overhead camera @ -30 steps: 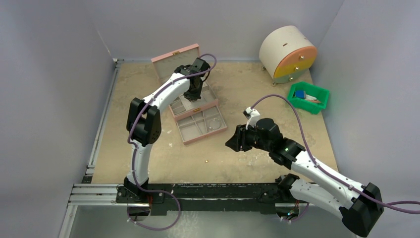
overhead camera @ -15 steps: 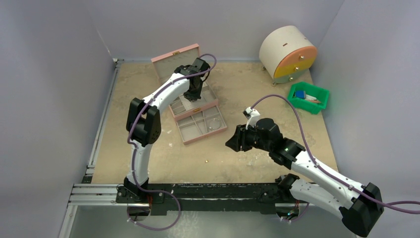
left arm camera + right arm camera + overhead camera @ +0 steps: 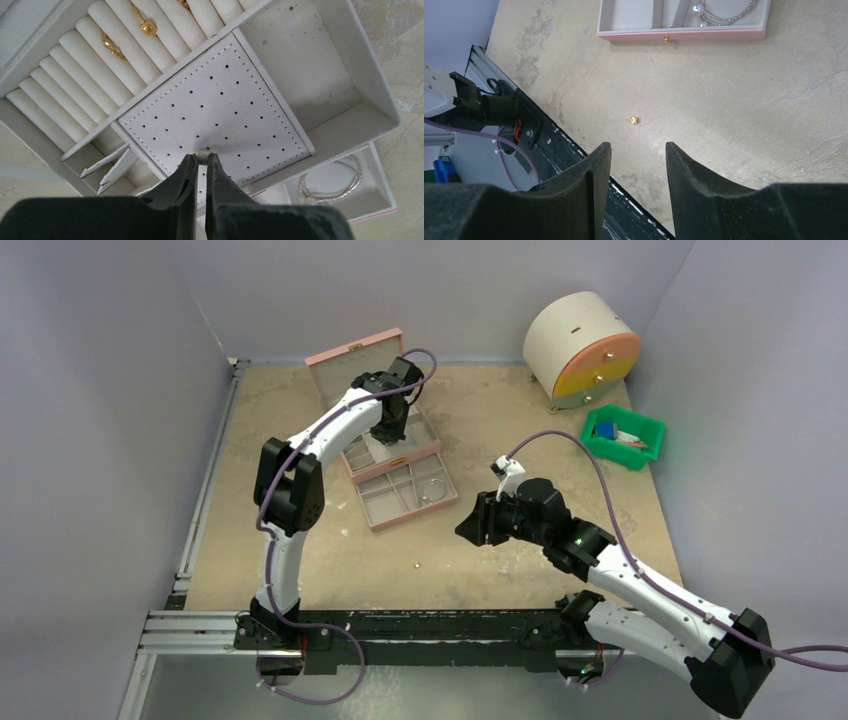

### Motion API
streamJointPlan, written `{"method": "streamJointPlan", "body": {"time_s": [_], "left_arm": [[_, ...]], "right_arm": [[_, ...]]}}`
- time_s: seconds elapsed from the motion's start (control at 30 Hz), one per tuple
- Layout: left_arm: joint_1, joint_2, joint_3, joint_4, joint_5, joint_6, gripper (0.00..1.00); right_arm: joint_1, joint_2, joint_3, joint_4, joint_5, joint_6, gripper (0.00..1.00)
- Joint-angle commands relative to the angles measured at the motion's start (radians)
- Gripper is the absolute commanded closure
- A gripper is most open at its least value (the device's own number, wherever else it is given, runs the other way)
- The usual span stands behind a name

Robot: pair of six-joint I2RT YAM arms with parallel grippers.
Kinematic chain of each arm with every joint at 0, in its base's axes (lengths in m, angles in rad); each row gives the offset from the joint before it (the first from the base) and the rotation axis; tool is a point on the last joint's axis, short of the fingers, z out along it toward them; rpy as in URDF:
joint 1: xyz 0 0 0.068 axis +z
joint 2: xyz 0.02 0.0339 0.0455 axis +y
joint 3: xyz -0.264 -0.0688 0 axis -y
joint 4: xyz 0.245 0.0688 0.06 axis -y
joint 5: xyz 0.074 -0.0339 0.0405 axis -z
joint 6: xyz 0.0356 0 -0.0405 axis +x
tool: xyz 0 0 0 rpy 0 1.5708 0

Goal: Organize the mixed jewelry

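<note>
The pink jewelry box point(image 3: 432, 446) stands open at the back of the table with its lower drawer point(image 3: 374, 504) pulled out. My left gripper point(image 3: 202, 157) hovers over the box's white perforated pad point(image 3: 220, 100), shut on a tiny gold-rimmed stud point(image 3: 202, 156) at its tips. Three gold rings point(image 3: 146, 26) sit in the ring rolls. The silvery bracelet point(image 3: 332, 180) lies in a drawer compartment. My right gripper point(image 3: 638, 147) is open above the bare table, short of a loose gold stud point(image 3: 633, 120).
A round cream drum with orange and yellow drawers point(image 3: 582, 348) stands at the back right, with a green bin point(image 3: 625, 437) of blue items in front of it. The box's pink lid point(image 3: 355, 355) stands up behind. A black rail point(image 3: 400, 625) runs along the near edge.
</note>
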Motion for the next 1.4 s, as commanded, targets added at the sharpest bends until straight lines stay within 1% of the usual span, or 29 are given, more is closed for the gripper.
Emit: {"method": "streamJointPlan", "body": {"time_s": [0.0,0.3,0.77,1.37], "left_arm": [[0.006,-0.062,-0.01,0.011,-0.038,0.005,1.0],[0.006,-0.087,-0.021,0.02,-0.042,0.002,1.0],[0.004,-0.087,-0.031,0.037,0.028,0.004,1.0],[0.004,-0.057,-0.025,0.035,0.003,0.004,1.0]], "right_arm": [[0.0,0.001,0.037,0.031,-0.001,-0.003,0.53],[0.0,0.004,0.038,0.032,-0.002,-0.003,0.53],[0.0,0.008,0.037,0.037,-0.004,0.001,0.53],[0.0,0.001,0.036,0.031,-0.001,-0.002,0.53]]}}
